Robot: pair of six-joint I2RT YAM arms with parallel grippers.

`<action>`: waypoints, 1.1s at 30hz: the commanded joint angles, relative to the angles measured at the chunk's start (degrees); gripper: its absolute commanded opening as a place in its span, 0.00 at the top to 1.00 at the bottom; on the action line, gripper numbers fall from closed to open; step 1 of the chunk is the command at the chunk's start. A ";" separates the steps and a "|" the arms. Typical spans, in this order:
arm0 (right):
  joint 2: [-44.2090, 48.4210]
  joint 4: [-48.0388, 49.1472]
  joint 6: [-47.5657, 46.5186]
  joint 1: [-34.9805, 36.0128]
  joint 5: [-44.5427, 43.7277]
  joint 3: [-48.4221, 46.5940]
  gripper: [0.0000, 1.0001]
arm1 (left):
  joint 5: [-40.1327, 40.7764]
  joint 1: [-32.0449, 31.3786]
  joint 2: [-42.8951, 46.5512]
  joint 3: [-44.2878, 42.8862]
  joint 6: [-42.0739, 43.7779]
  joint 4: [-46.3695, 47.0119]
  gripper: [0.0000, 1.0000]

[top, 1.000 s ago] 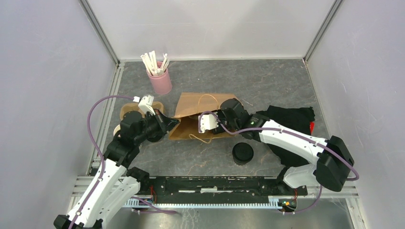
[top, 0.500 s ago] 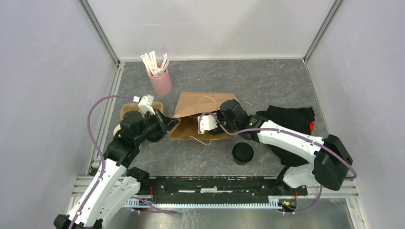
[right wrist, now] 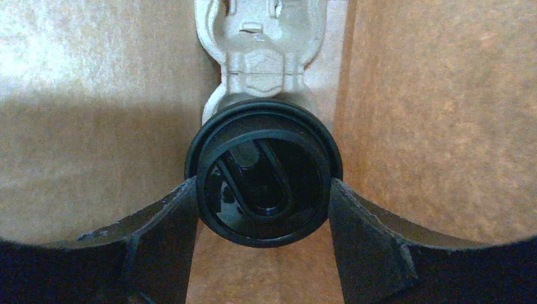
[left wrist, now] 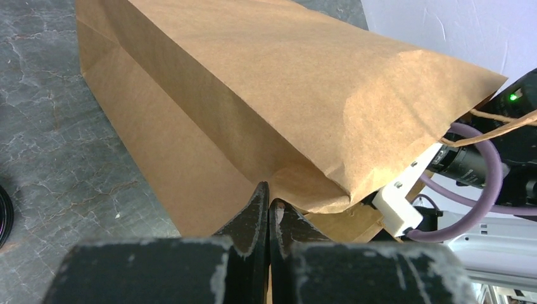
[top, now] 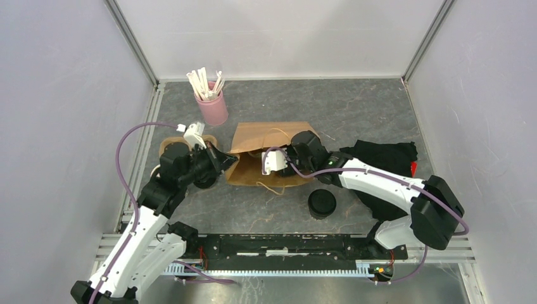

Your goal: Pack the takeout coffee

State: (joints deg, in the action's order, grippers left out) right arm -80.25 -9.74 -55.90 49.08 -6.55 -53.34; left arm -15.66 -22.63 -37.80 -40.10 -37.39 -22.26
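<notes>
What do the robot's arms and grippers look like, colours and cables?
The left arm and right arm: white shells, black joints, a lilac cable each. The left gripper and right gripper: scuffed black fingers. A green light glows near the right wrist.

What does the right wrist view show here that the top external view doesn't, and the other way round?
Only right wrist: the right gripper clasping a round black plastic cup lid inside the brown paper bag. Only top external: a second black-lidded cup on the table, the pink cup of white sticks, the left gripper pinching the bag's edge. Both: the bag.
</notes>
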 commanded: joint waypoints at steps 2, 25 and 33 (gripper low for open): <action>-1.47 -3.60 2.20 -0.47 1.36 -4.15 1.00 | -2.99 -0.13 -3.51 -7.37 -1.76 -4.84 0.98; -2.86 -28.73 17.89 -0.41 18.14 -18.43 0.96 | -11.41 -0.02 -17.95 -28.39 -13.57 -24.47 0.97; -7.28 -38.51 18.65 -0.35 20.34 -20.92 0.95 | -4.99 -0.03 -21.68 -34.15 -15.88 -29.54 0.95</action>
State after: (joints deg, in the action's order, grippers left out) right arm -85.10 -40.93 -38.98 48.51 10.04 -72.29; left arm -22.63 -22.59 -58.28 -70.50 -49.69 -49.80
